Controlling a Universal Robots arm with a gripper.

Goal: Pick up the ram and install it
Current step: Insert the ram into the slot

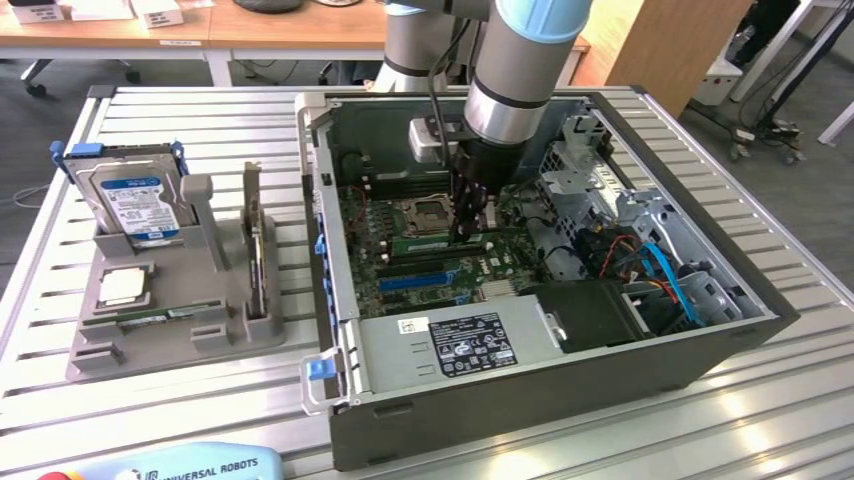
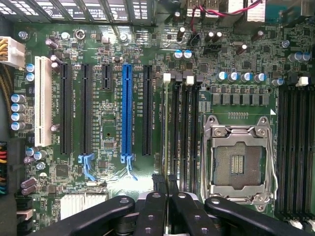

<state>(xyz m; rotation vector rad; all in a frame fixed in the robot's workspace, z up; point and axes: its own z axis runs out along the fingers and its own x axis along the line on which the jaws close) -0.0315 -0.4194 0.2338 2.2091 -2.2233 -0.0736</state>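
Pinched almost fully together, the tool grips the thin green ram stick, seen edge-on between its black fingertips. It sits directly over a black memory slot beside the silver processor socket on the green motherboard. All this is inside the open grey computer case, which lies on a ribbed aluminium table; wooden desks stand behind. A metal drive cage and blue cables crowd the exterior view's right. The grey parts holder stands apart on the exterior view's left.
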